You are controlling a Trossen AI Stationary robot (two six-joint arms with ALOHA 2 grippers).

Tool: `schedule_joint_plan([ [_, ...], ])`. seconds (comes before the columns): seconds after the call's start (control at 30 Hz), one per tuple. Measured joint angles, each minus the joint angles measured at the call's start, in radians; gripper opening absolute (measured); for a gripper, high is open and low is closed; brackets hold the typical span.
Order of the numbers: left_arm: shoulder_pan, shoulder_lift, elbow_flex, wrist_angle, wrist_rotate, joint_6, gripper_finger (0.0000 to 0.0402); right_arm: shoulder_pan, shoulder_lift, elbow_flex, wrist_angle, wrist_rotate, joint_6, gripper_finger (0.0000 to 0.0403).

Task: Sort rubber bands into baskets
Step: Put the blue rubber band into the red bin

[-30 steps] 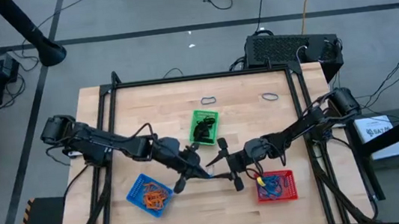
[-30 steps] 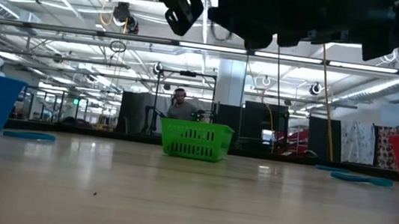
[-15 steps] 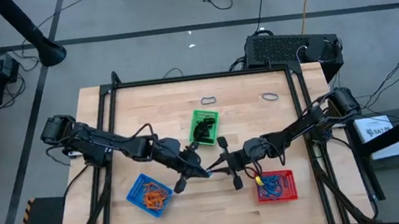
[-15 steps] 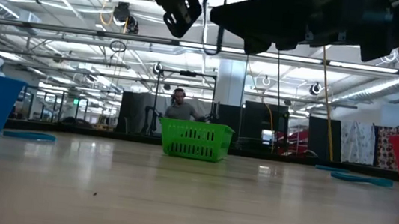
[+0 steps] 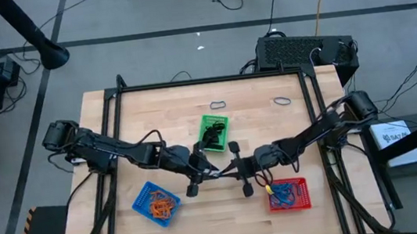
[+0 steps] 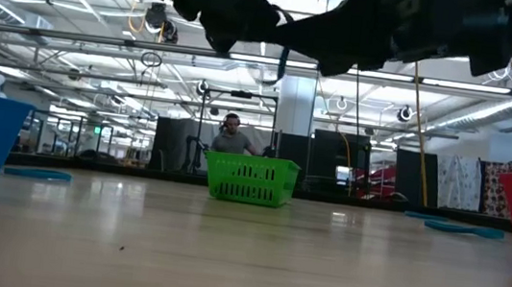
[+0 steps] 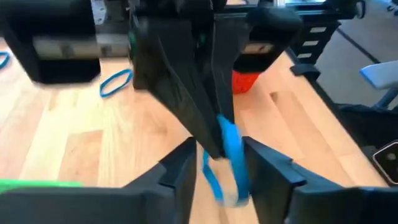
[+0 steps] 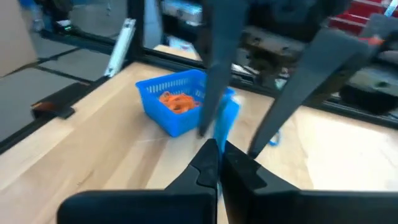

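Meeting tip to tip above the desk (image 5: 152, 107) centre, the right hand (image 5: 230, 166) is pinched shut on a blue rubber band (image 7: 229, 146), while the left hand (image 5: 199, 170), at its 9 o'clock, stands parted around that band. The red basket (image 5: 302, 193) of blue bands lies at the right hand's 4 o'clock, nearer that arm. The band hangs long-axis down.
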Motion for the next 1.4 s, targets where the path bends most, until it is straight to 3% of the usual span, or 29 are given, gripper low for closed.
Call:
schedule_joint_plan([
  [0.2,0.003,0.001,0.000,-0.115,-0.064,-0.043,0.0168,-0.001,-0.117,0.000,-0.190,0.038,0.073,0.0000],
  [0.47,0.005,0.001,0.000,-0.304,-0.122,-0.059,0.0173,0.017,-0.316,0.000,-0.618,0.030,0.269,0.0000],
  [0.7,0.005,-0.003,0.000,-0.527,-0.101,-0.159,0.0173,0.067,-0.426,0.000,-0.878,-0.159,0.600,0.0000],
  [0.87,0.005,-0.018,0.000,-0.716,-0.018,-0.242,0.0173,0.144,-0.439,0.000,-0.948,-0.335,0.886,0.0000],
  [1.03,0.004,-0.018,-0.003,-0.910,-0.093,-0.244,0.0173,0.234,-0.415,0.000,-0.984,-0.416,1.116,0.0000],
  [1.2,0.004,-0.018,-0.037,-1.069,-0.102,-0.300,0.0173,0.316,-0.377,0.001,-1.045,-0.409,1.197,0.0000],
  [1.4,0.004,-0.018,-0.054,-1.171,-0.005,-0.398,0.0173,0.345,-0.314,0.001,-1.121,-0.406,1.210,0.0000],
])
